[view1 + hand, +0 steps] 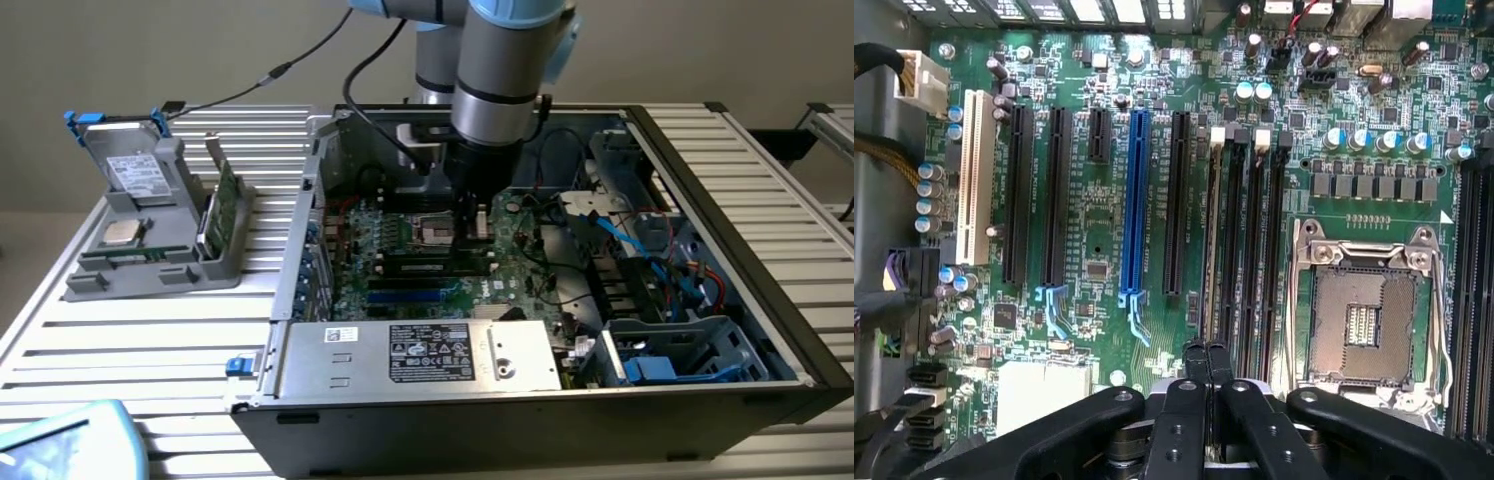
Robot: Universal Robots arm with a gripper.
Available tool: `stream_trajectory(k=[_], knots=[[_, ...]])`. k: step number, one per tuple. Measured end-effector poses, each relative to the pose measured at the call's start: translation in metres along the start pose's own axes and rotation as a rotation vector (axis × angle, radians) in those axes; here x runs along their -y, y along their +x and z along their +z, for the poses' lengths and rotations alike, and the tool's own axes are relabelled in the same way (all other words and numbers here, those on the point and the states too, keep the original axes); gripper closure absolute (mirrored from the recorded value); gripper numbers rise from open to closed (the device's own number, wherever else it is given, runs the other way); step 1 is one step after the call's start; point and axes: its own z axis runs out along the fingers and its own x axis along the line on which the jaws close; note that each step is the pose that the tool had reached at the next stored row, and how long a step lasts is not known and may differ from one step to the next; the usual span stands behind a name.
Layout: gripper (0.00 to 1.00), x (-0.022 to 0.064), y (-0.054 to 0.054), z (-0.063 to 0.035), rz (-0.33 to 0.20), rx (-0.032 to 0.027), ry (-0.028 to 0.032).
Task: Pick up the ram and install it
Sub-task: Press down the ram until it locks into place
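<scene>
The ram [1211, 230] stands on edge in the first of the black memory slots [1254, 230] on the green motherboard [1094, 215], beside the long black and blue expansion slots. I see it from above as a thin pale strip. My gripper [1206, 358] is shut, its black fingertips pressed together right over the ram's near end, with nothing between them. In the exterior view the gripper [470, 240] reaches straight down into the open computer case [747, 250], over the middle of the motherboard [400, 235].
An empty processor socket [1364, 320] lies beside the memory slots. Cables and drive cages [667, 300] crowd the case on the exterior view's right, and a silver power supply [414, 355] sits at its front. A grey tray [147, 275] outside holds a broad green card [220, 210].
</scene>
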Motion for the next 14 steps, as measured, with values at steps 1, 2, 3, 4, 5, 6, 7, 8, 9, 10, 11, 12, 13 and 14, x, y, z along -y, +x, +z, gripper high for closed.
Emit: stream_trajectory(k=[1,2,3,4,5,6,7,8,9,10,11,12,13,14], knots=[[0.9,0.0009,0.0,-0.0001,0.0,0.0001,-0.0002],[0.9,0.0021,0.0001,-0.0001,0.0,0.0001,-0.0005],[0.9,0.0033,0.0001,-0.0002,0.0,0.0001,-0.0007],[0.9,0.0045,0.0002,-0.0003,0.0,0.0001,-0.001],[0.9,0.0052,0.0002,-0.0004,0.0,0.0001,-0.001],[0.9,0.0053,0.0002,-0.0004,0.0,0.0001,-0.0011],[0.9,0.0053,0.0002,-0.0004,0.0,0.0001,-0.0011],[0.9,0.0053,0.0002,-0.0004,0.0,0.0002,-0.0011],[0.9,0.0053,0.0002,-0.0003,0.0,0.0003,-0.0011],[0.9,0.0053,0.0002,-0.0002,0.0,0.0007,-0.001],[0.9,0.0053,0.0002,-0.0001,0.0,0.0013,-0.0008],[0.9,0.0054,0.0002,0.0001,0.0,0.002,-0.0007],[0.9,0.0054,0.0002,0.0002,0.0,0.0028,-0.0004],[0.9,0.0054,0.0002,0.0004,0.0,0.0036,-0.0002]])
